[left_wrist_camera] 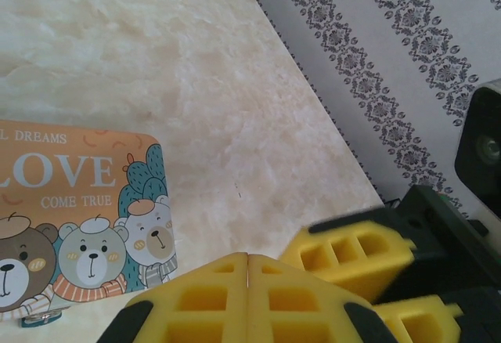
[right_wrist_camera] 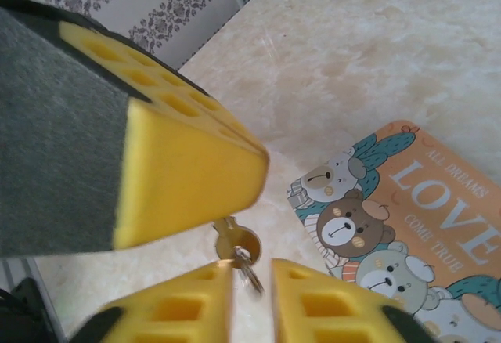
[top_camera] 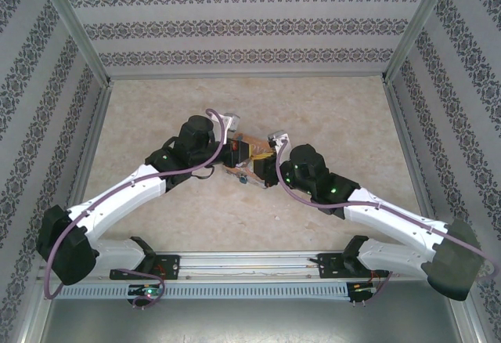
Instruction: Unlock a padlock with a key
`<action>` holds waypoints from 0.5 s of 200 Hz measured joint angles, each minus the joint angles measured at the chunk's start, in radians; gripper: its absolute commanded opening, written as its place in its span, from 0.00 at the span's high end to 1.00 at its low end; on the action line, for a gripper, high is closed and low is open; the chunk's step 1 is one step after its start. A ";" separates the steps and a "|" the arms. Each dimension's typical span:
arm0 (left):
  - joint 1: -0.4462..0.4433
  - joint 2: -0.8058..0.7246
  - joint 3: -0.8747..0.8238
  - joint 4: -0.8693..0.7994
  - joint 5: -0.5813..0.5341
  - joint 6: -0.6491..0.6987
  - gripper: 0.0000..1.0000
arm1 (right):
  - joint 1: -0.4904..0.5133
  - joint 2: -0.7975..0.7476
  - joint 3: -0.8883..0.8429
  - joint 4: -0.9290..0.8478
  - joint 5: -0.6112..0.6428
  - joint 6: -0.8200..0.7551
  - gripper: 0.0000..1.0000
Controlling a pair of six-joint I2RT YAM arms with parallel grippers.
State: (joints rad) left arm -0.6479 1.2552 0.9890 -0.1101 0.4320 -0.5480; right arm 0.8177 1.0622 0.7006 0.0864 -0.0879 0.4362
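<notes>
Facing tip-to-tip: left hand [left_wrist_camera: 248, 268], right hand [right_wrist_camera: 252, 276]

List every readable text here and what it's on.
"ALL DREAMS": tin lid, top line
"LOVE": tin lid, large letters
"COME TRUE": tin lid, under LOVE
Top view: tin print too small to read.

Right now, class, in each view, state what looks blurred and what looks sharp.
Right wrist: the close yellow finger is blurred, the key and tin sharper. Left wrist: the tin's lettering reads crisply. Top external: even, soft light, no glare, but small things unreadable.
</notes>
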 measured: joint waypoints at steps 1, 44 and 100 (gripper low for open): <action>0.000 -0.002 0.000 -0.002 -0.001 0.000 1.00 | -0.001 0.000 0.000 0.000 -0.003 -0.002 0.67; 0.006 -0.067 0.046 -0.078 -0.001 0.055 1.00 | -0.192 -0.097 -0.056 0.038 -0.222 0.087 0.40; 0.023 -0.075 0.169 -0.219 0.086 0.150 1.00 | -0.298 -0.128 -0.104 0.243 -0.562 0.267 0.27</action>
State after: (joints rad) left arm -0.6247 1.1801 1.1576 -0.3294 0.5182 -0.3981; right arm 0.5198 0.9340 0.5968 0.3290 -0.6502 0.7029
